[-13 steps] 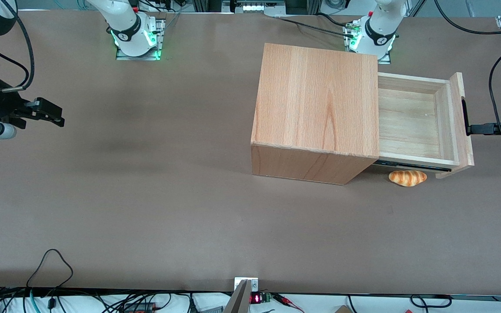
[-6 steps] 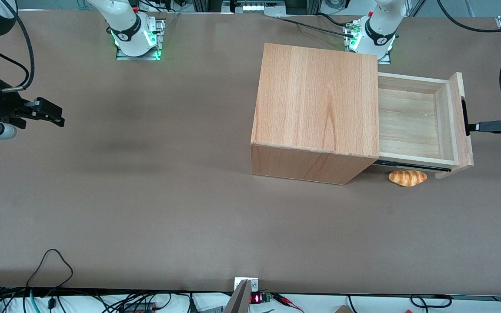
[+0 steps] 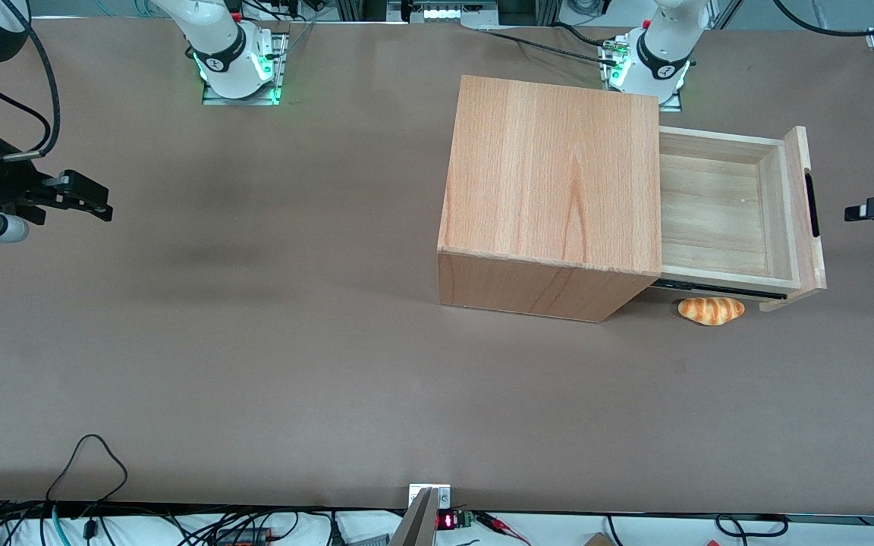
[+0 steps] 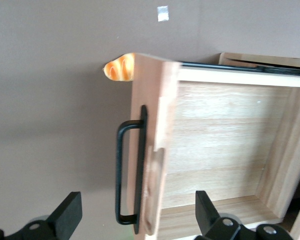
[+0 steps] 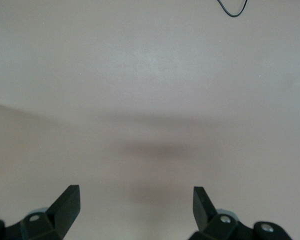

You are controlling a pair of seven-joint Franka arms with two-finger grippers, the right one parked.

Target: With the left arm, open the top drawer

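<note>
I am watching my gripper (image 3: 854, 213) hanging with its fingers (image 4: 67, 214) spread wide and holding nothing, just apart from the black bar handle (image 4: 121, 172) of the top drawer (image 3: 718, 214). The drawer is standing pulled well out of the cabinet (image 3: 551, 193), its tray bare. The handle's long axis is running crosswise to my gripper's approach. A bread roll (image 3: 711, 310) is lying on the bench (image 3: 255, 341) beneath the drawer's front.

Light-wood top drawer (image 3: 718, 212), black end effector (image 4: 135, 220)

Front view high overhead; left wrist view close; both share top drawer (image 3: 725, 208) (image 4: 215, 150)
</note>
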